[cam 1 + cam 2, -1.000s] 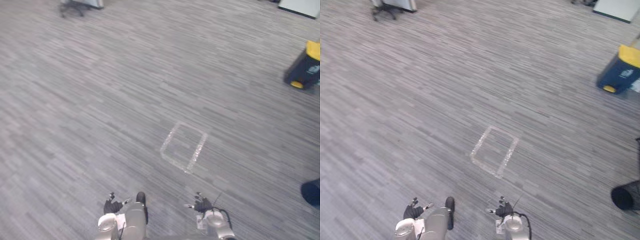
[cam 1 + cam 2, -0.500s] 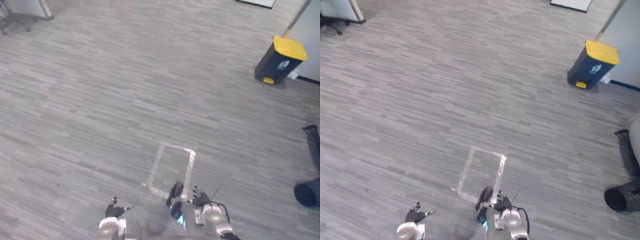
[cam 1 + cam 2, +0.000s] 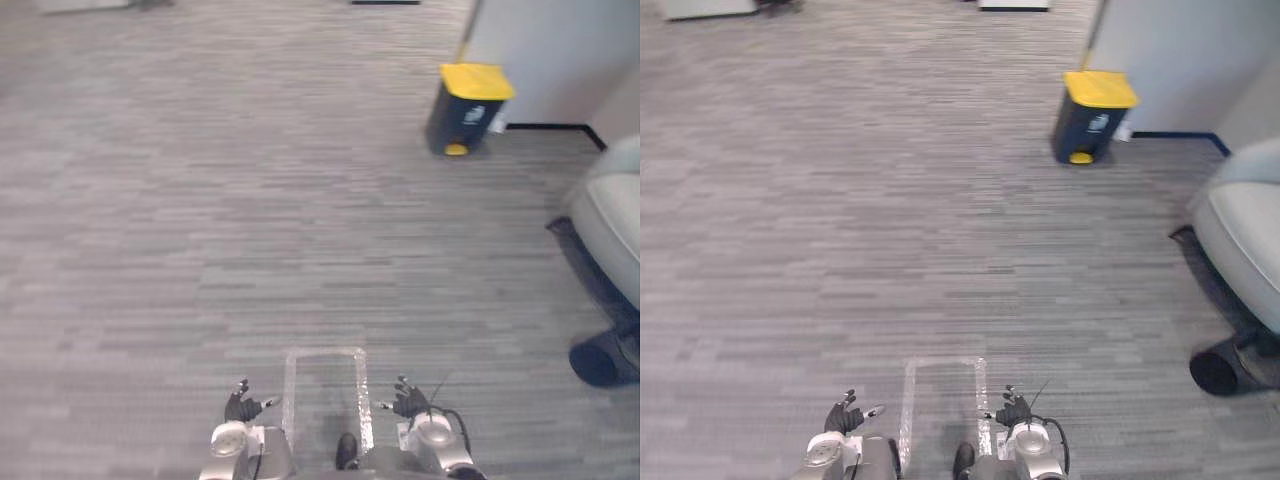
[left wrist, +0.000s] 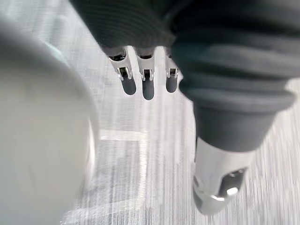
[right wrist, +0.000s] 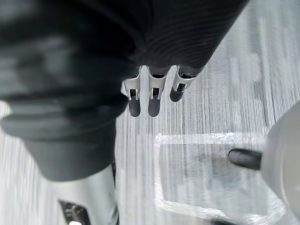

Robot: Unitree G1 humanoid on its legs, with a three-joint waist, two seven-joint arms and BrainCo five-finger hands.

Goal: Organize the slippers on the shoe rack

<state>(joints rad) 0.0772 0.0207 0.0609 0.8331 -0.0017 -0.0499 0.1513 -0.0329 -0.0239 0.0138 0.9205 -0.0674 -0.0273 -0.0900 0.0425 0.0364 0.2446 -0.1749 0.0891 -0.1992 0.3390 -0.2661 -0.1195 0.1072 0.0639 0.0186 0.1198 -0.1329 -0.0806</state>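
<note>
The left robot hand [image 3: 240, 405] shows at the lower edge of the head views, left of centre, held low above the grey carpet floor [image 3: 200, 200]. In its own wrist view its fingers [image 4: 148, 86] hang straight in a row, slightly apart, and the thumb [image 4: 219, 180] stands off to one side. The robot hand is open and nothing lies in its grasp; past the fingers there is striped carpet.

The right robot hand [image 3: 408, 402] shows at the same height, right of centre. Its fingers [image 5: 152, 101] are likewise straight and relaxed in the right wrist view, with the thumb [image 5: 86, 201] apart from them. This robot hand is open too and grips nothing.

Between the two hands a rectangle of pale tape [image 3: 289, 400] is stuck flat on the carpet, its long sides running away from the robot. The left hand is just beside its left strip and the right hand is just beside its right strip. Most of the tape also shows past the right hand's fingers in the right wrist view.

Well beyond the tape, to the upper right, a dark bin with a yellow lid [image 3: 468, 108] stands upright on the carpet, close to a pale wall [image 3: 560, 50] with a dark skirting. Along the right edge is part of a pale grey upholstered seat [image 3: 612, 210]. Below it a dark round thing [image 3: 593, 363] rests on the floor; what it is cannot be told.
</note>
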